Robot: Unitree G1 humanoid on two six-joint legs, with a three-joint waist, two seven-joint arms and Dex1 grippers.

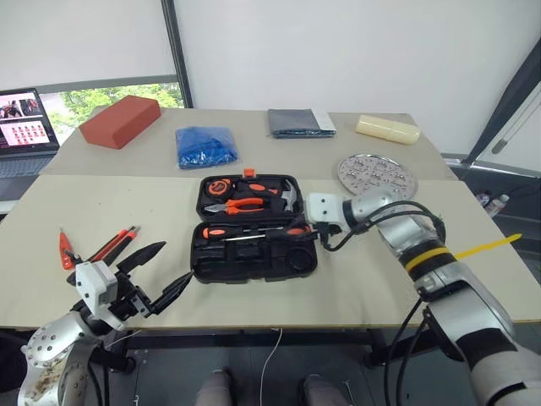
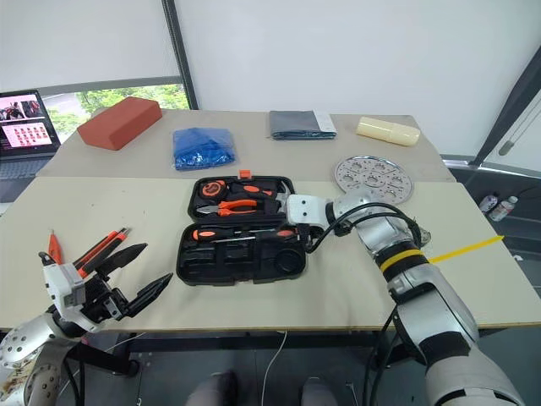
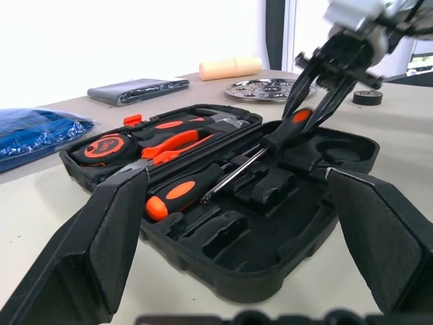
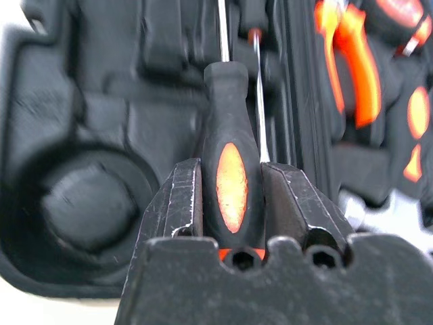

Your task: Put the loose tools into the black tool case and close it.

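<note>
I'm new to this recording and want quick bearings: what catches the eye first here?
The open black tool case at the middle of the table, orange-handled tools already in its slots. The right tool reaches in from the case's right side, shut on a screwdriver over the front half. Near the table's front left edge the left tool hovers open, beside loose orange tools.

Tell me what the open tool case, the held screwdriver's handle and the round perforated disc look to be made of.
Tool case: black moulded plastic, by its matte shaped slots. Screwdriver in the right gripper: black handle, likely plastic or rubber, with a glossy orange inlay; thin shiny metal shaft. Perforated disc: looks like bare metal, silvery and reflective.
</note>
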